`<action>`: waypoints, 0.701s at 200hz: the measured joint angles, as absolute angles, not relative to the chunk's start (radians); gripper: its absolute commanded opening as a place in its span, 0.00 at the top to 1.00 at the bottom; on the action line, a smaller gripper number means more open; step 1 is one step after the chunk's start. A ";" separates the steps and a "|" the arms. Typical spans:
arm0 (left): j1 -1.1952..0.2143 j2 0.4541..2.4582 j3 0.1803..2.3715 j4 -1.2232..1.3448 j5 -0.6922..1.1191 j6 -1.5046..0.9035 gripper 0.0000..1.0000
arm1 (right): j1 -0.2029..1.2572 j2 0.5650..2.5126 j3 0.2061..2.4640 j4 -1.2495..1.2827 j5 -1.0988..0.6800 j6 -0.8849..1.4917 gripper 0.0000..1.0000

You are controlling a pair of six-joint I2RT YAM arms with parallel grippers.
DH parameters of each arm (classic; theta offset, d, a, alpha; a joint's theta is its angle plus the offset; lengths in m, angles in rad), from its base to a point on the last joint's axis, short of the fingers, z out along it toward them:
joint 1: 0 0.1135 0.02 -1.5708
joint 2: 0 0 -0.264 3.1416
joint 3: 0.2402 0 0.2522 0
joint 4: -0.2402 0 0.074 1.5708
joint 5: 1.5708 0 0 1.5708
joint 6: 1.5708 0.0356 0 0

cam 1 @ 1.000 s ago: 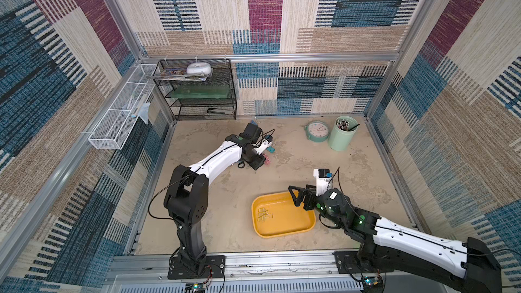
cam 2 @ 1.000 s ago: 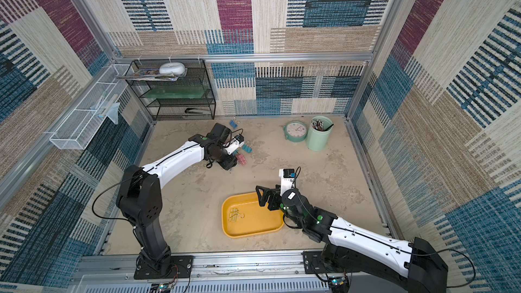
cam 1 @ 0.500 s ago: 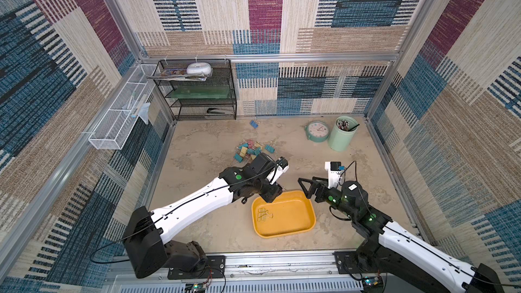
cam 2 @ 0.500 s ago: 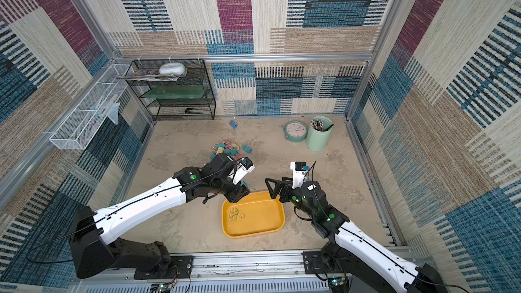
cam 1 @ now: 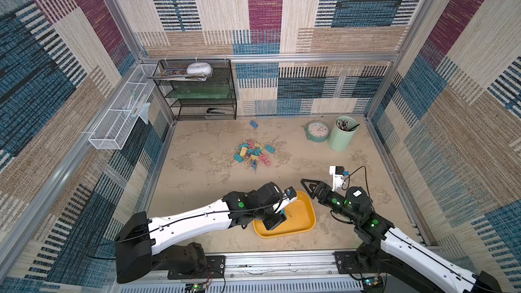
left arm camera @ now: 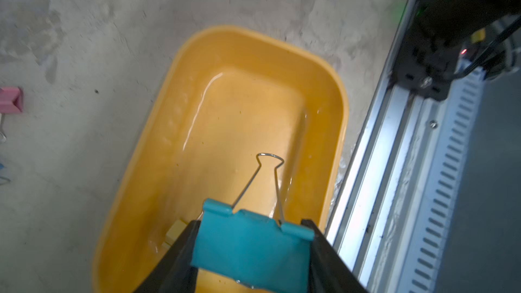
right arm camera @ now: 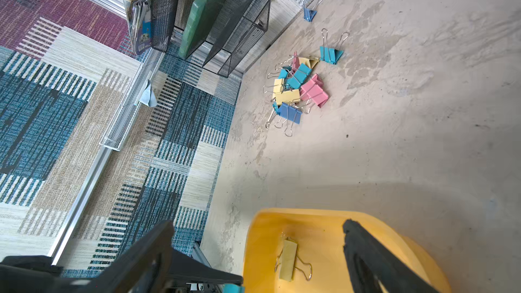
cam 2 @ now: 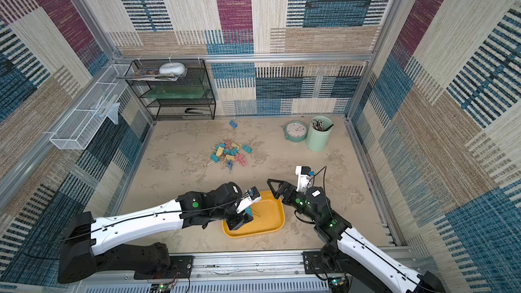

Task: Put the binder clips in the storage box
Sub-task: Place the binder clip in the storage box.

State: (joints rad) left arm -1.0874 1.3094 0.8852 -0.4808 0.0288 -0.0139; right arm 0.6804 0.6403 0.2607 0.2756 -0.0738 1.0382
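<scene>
My left gripper is shut on a teal binder clip, its wire handle pointing forward, and holds it above the yellow-orange storage box. Both top views show this gripper over the left half of the box. One yellow clip lies inside the box. The other binder clips lie in a pile mid-table, with a lone blue clip near the back wall. My right gripper stands open and empty by the box's far right corner.
A round clock and a mint pen cup stand at the back right. A black mesh shelf fills the back left corner, with a white wire basket on the left wall. The metal front rail runs just beside the box.
My left arm has swung from the clip pile down to the box, carrying the teal clip. My right gripper has moved only a little, by the box's far right corner.
</scene>
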 measured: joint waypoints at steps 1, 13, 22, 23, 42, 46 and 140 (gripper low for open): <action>-1.088 1.311 0.883 -0.483 0.027 -0.015 0.50 | 0.680 0.634 0.258 0.272 -0.071 1.038 0.03; -1.090 1.335 0.860 -0.499 -0.007 -0.027 0.50 | 0.680 0.596 0.250 0.251 -0.057 1.041 0.03; -1.091 1.347 0.842 -0.502 -0.031 -0.034 0.49 | 0.680 0.572 0.248 0.234 -0.050 1.041 0.03; -1.091 1.348 0.841 -0.502 -0.033 -0.035 0.49 | 0.680 0.570 0.248 0.233 -0.049 1.041 0.03; -1.092 1.363 0.809 -0.495 -0.037 -0.044 0.46 | 0.680 0.539 0.247 0.209 -0.032 1.041 0.03; -1.092 1.365 0.804 -0.493 -0.039 -0.045 0.44 | 0.680 0.535 0.247 0.207 -0.030 1.041 0.03; -1.092 1.177 0.759 -0.406 -0.061 -0.077 0.17 | 0.680 0.662 0.352 0.153 -0.038 0.974 0.04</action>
State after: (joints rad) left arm -1.0924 1.1767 0.7593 -0.4061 -0.0608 -0.0769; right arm 0.6800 0.6624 0.3515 0.1528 -0.0380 0.9745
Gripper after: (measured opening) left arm 0.818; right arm 0.965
